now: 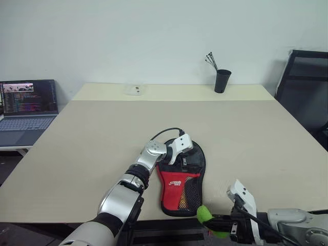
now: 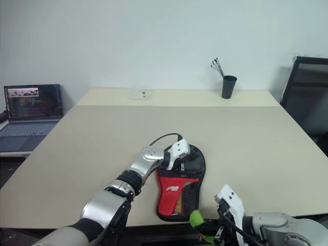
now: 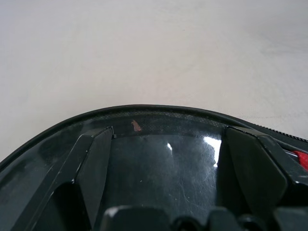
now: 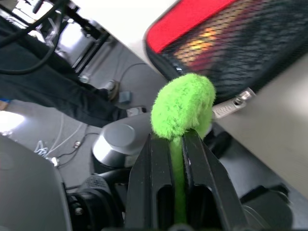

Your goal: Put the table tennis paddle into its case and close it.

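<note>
Left eye view: case [image 1: 182, 179] is lying at the tabletop's [image 1: 102, 138] near edge, left gripper [image 1: 183, 151] pressing spread-wide fingers on its round end; right gripper [image 4: 175, 144] is pinching its lime-green ring tag [image 4: 184, 106].

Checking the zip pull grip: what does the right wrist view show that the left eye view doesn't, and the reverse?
Right wrist view alone: the right tool shut on the lime-green ring tag, a metal zip pull by the case's edge, and cables on the floor.
Left eye view alone: the left tool open on the case's round end, a laptop, a black cup.
Both: case, tag, table.
</note>
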You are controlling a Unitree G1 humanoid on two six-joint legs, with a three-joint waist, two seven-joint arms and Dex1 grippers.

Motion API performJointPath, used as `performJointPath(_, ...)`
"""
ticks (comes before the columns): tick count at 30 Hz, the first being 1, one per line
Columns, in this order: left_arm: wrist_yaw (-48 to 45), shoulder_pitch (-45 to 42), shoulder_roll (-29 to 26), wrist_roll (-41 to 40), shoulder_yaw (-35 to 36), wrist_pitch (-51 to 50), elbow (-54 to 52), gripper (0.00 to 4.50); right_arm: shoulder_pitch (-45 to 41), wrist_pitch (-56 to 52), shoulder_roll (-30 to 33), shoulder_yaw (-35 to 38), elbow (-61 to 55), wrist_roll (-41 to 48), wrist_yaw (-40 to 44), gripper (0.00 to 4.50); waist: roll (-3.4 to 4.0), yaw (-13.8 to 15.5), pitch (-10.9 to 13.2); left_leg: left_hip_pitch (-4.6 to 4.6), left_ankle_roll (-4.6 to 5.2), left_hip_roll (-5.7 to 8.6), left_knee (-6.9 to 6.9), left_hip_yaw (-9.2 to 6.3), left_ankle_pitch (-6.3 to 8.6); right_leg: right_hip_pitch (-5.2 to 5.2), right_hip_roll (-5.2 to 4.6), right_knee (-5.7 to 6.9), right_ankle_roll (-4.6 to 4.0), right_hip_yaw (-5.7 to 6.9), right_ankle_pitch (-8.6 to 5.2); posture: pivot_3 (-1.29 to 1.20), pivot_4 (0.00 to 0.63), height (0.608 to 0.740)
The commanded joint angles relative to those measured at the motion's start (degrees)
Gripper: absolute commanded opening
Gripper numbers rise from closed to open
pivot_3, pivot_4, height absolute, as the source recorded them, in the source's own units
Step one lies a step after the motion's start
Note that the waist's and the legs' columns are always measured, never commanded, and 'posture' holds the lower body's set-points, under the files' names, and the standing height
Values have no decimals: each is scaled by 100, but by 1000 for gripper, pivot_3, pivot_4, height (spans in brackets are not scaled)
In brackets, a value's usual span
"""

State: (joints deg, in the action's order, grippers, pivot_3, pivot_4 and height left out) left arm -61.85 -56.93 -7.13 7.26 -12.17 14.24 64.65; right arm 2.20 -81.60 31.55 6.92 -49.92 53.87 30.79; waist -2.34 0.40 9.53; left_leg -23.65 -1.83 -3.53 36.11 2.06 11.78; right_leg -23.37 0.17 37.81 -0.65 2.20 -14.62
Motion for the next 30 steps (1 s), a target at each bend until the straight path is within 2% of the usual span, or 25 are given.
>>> performJointPath(1,60,145,-2,328,-288,-79,232,4070,-41,12,-139,-344,-351,458,-158,25,1,0,-1,-1,0,0,0,-3,0,1,0,-1,0,2,0,0,150,740)
performJointPath(7,70,155,-8,272,-237,-104,193,4070,-339,131,67,-351,-148,490,-248,25,0,-2,-2,-2,0,1,2,-5,0,2,0,-2,0,3,0,0,150,740)
performJointPath(8,76,157,-9,267,-231,-106,188,4070,-385,167,129,-320,-119,514,-215,439,0,-1,-2,-2,0,1,2,-6,0,2,0,-2,0,4,0,0,150,740)
performJointPath(10,90,158,-7,257,-219,-109,183,4070,-497,277,284,-331,-85,508,-135,839,0,-2,-2,-2,0,1,1,-6,0,2,0,-3,0,5,0,0,150,740)
performJointPath(14,105,166,-2,232,-200,-121,162,4070,-693,565,589,-302,-21,583,56,2175,-1,-4,-2,-1,0,2,4,-9,0,6,0,-2,0,6,0,0,150,740)
performJointPath(18,97,187,-15,186,-168,-118,90,4070,-949,890,906,-52,153,779,348,2175,-1,-5,-1,1,0,2,5,-11,0,9,0,-2,0,9,0,0,150,740)
performJointPath(23,-46,250,-180,49,-76,-62,-269,4070,-1408,1590,1070,14,758,274,416,2175,-2,-39,0,1,0,2,4,-10,0,8,-1,-4,0,8,0,0,150,740)
performJointPath(30,-494,973,-1115,-667,401,-761,-2360,4070,-2152,3290,882,-514,2450,-1299,712,2175,8,-175,19,-6,1,-12,-5,-6,-1,-15,19,7,-3,-4,-1,0,150,740)
